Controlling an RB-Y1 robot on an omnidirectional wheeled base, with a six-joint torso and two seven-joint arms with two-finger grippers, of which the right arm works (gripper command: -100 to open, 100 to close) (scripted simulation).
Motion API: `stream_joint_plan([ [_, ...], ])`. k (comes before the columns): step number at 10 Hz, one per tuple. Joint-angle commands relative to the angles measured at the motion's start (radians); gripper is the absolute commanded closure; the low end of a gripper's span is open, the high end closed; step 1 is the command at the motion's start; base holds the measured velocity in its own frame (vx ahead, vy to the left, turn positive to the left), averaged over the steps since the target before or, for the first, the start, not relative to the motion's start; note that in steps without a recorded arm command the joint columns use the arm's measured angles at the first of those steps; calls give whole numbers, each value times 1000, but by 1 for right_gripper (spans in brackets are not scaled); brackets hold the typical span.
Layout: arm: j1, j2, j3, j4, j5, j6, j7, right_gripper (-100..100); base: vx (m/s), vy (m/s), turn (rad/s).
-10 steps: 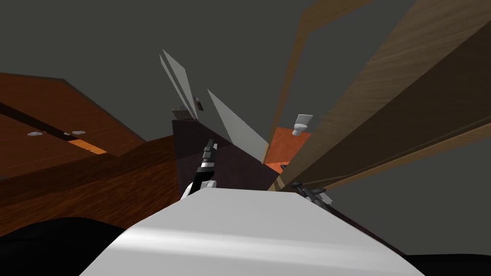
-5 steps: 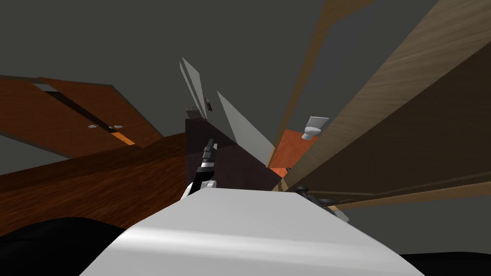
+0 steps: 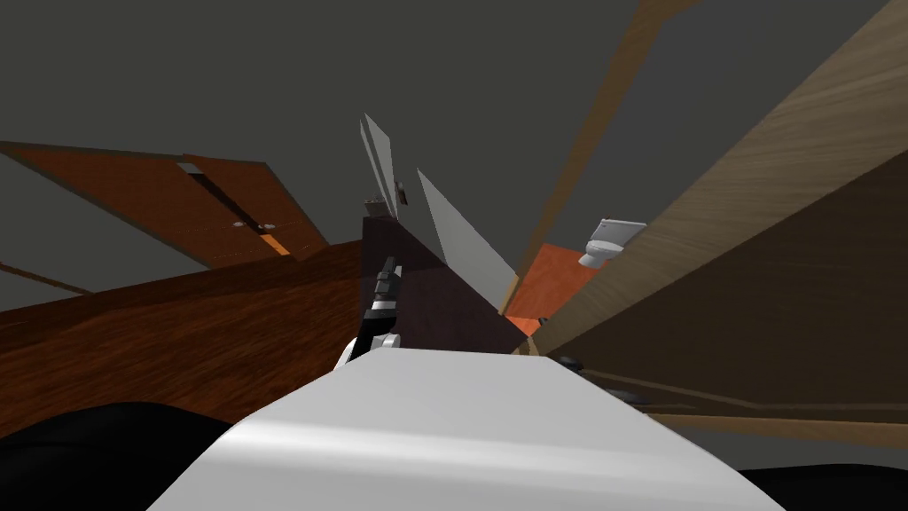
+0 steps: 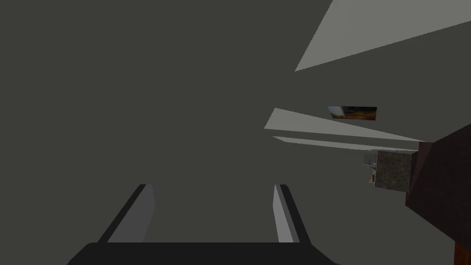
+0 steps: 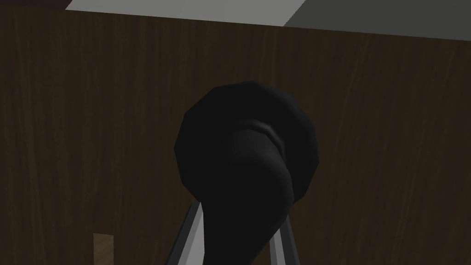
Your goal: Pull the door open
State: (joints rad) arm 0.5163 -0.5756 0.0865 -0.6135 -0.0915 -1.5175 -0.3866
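The door [image 3: 754,293] is standing close on my right as a broad brown wooden panel, running from near my chest away to the far right, and it is hanging ajar from its lighter frame [image 3: 603,133]. A reddish-brown wood floor [image 3: 177,337] is spreading across the left, and a dark patch of floor is stretching ahead of me in the middle. Through the gap between door and frame an orange floor [image 3: 559,275] is showing, with a white toilet [image 3: 612,241] standing on its far side. Low on the door's near edge, its black handle [image 5: 248,156] is sticking out from the dark wood face. My right gripper [image 5: 237,221] is clamping that handle, one thin finger pressing each side of the lever. My left gripper [image 4: 214,188] is hanging out ahead of my chest over the dark floor, its fingers [image 4: 281,207] spread wide apart and gripping nothing.
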Motion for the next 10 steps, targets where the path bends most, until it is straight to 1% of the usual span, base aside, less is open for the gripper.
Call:
stream_joint_plan([
  [1, 27, 12, 10, -32, 6, 6, 7, 100, -28, -19, 73],
  [2, 43, 21, 5, -16, 1, -17, 13, 100, -53, -16, 199],
  [5, 73, 40, -4, 13, -9, -63, 25, 100, -102, -44, 203],
  [6, 82, 45, -6, 22, -12, -78, 29, 100, -149, -38, 150],
  [7, 82, 45, -6, 22, -12, -78, 29, 100, -102, -20, 44],
  [8, 94, 53, -10, 35, -17, -99, 34, 100, -146, -41, 116],
  [10, 108, 62, -14, 49, -21, -124, 40, 100, -187, -55, 122],
])
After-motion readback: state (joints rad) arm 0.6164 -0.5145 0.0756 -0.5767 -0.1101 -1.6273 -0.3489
